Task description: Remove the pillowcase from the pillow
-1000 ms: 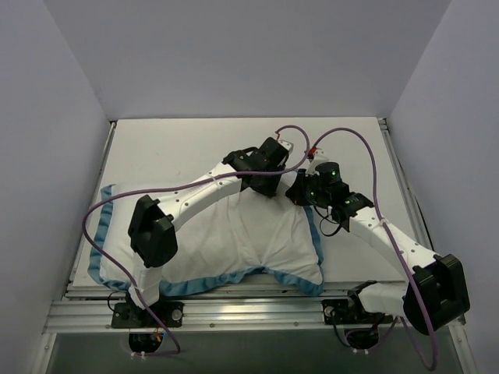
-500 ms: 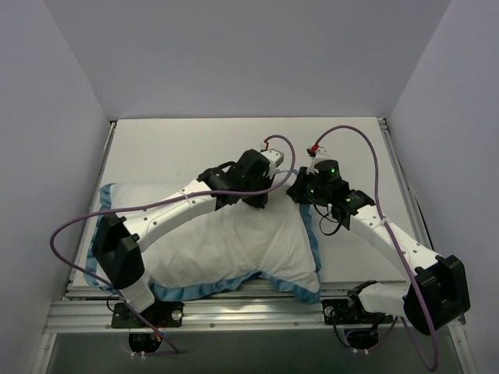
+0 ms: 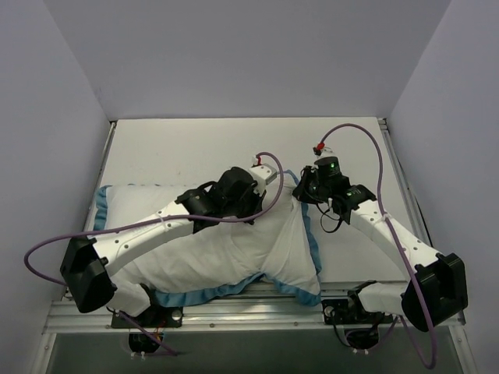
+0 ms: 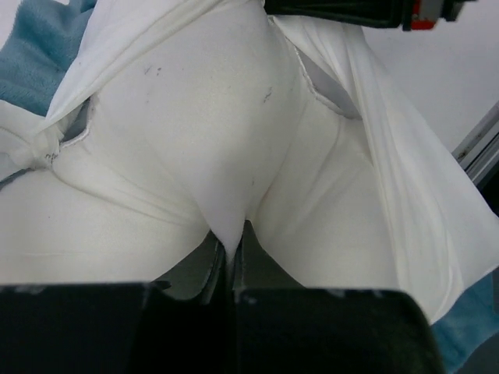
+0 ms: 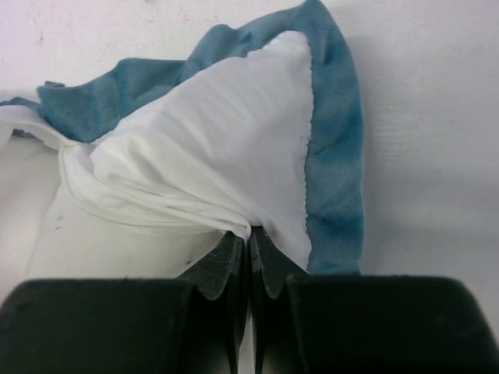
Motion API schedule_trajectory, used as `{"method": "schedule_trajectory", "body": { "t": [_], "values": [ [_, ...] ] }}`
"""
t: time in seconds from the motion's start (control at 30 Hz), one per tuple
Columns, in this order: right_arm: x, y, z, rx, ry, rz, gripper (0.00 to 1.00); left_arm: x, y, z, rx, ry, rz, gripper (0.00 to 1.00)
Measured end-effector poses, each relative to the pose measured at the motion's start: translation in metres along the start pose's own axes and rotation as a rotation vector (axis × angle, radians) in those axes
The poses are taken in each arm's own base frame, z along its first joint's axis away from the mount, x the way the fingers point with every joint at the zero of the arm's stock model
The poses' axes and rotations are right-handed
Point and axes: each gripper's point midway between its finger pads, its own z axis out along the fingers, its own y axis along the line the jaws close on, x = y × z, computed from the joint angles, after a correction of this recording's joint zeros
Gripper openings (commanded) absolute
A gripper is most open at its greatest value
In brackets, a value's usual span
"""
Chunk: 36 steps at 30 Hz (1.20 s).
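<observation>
The pillowcase [image 3: 300,253] lies at the table's near edge, white side up with blue trim; its print does not show. My right gripper [image 3: 303,192] is shut on its open edge by the zipper and blue trim [image 5: 335,140], fingertips pinching the white fabric [image 5: 249,234]. My left gripper [image 3: 260,207] is shut on a pinch of the plump white pillow [image 4: 203,117], which has small dark specks and bulges out between the cover's hems [image 4: 331,101]. The fingertips meet on that fold [image 4: 230,243]. In the top view the pillow is partly hidden under my left arm.
The white table [image 3: 179,148] stretches behind the fabric, enclosed by grey walls. A metal rail [image 3: 257,305] runs along the near edge. Purple cables [image 3: 366,136] loop above both arms. My left arm lies low across the cover.
My left arm has drawn back left and toward the near edge, now pinching the white fabric. The cover's right side has narrowed and stretched. My right gripper has stayed near its place.
</observation>
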Motion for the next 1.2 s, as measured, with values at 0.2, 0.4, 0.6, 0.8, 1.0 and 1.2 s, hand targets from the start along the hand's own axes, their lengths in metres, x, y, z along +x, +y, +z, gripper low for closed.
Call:
{"method": "schedule_trajectory", "body": {
  "t": [0.2, 0.4, 0.6, 0.8, 1.0, 1.2],
  "values": [
    [0.008, -0.011, 0.005, 0.030, 0.045, 0.028, 0.00, 0.003, -0.011, -0.028, 0.063, -0.050, 0.035, 0.02],
    [0.015, -0.004, 0.006, -0.010, 0.082, 0.024, 0.00, 0.002, -0.012, -0.044, 0.071, -0.088, 0.041, 0.02],
    [0.025, -0.005, 0.003, -0.041, 0.106, 0.018, 0.00, -0.006, -0.019, -0.050, 0.114, -0.122, 0.070, 0.02],
    [0.024, -0.001, 0.001, -0.070, 0.112, -0.001, 0.00, -0.015, -0.036, -0.050, 0.202, -0.113, 0.103, 0.02],
    [-0.008, 0.008, -0.008, -0.073, 0.049, -0.019, 0.00, -0.006, -0.041, -0.033, 0.222, -0.070, 0.105, 0.02],
    [-0.021, 0.012, -0.011, -0.060, 0.038, -0.030, 0.00, -0.005, -0.056, -0.033, 0.247, -0.082, 0.144, 0.02]
  ]
}}
